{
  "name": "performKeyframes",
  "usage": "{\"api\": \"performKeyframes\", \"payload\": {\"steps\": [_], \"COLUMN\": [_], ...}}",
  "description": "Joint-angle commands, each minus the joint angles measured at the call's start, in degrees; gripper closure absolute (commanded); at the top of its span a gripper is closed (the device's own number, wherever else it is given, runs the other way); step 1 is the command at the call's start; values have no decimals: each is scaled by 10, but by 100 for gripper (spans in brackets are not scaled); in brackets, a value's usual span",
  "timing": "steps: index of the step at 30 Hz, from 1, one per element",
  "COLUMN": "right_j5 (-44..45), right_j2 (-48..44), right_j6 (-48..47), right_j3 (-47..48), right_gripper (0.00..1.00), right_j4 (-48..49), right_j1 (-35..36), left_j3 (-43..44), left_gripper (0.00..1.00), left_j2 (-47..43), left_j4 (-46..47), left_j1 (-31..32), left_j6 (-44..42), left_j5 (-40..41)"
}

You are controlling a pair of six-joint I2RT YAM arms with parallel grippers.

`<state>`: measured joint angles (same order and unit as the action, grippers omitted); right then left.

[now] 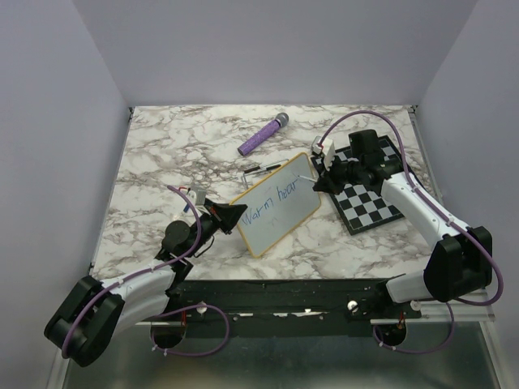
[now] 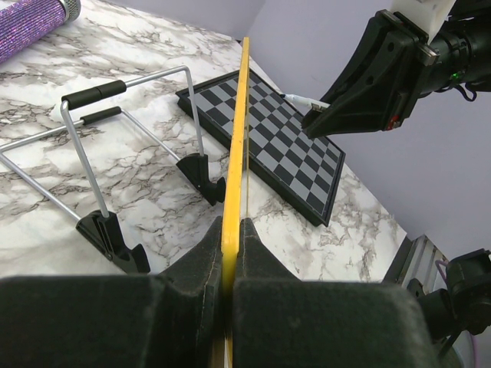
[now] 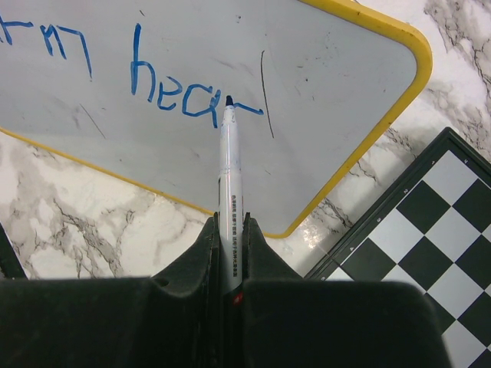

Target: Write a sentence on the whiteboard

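Observation:
The whiteboard (image 1: 276,214), white with a yellow frame, stands tilted at the table's middle. The sentence (image 1: 272,204) on it reads "Warm hear" in blue. My left gripper (image 1: 236,213) is shut on the board's left edge; in the left wrist view the yellow frame (image 2: 235,176) runs edge-on between the jaws. My right gripper (image 1: 317,183) is shut on a white marker (image 3: 230,184). Its blue tip hovers just over the board (image 3: 322,84), near the "r" of "hear" (image 3: 176,84). The right gripper also shows in the left wrist view (image 2: 322,119).
A black-and-white chessboard (image 1: 369,198) lies right of the whiteboard, under my right arm. A purple microphone (image 1: 263,134) lies at the back centre. The board's wire stand (image 2: 115,153) with black feet rests behind it.

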<state>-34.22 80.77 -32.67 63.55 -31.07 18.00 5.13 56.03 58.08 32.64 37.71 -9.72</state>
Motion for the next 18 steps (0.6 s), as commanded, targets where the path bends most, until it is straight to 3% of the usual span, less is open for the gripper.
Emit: {"api": "performKeyframes", "payload": {"steps": [1, 18], "right_j5": [-16, -16], "right_j2": [-7, -5], "right_j6": [-10, -13], "right_j3": [-9, -10], "right_gripper": [100, 99], "right_j4": [-7, -9], "right_j1": [-2, -1], "left_j3": [1, -5], "left_gripper": [100, 100], "left_j2": [-5, -4], "left_j4": [-21, -15], "left_j1": [2, 3], "left_j6": [-13, -12], "left_j5": [-18, -15]}}
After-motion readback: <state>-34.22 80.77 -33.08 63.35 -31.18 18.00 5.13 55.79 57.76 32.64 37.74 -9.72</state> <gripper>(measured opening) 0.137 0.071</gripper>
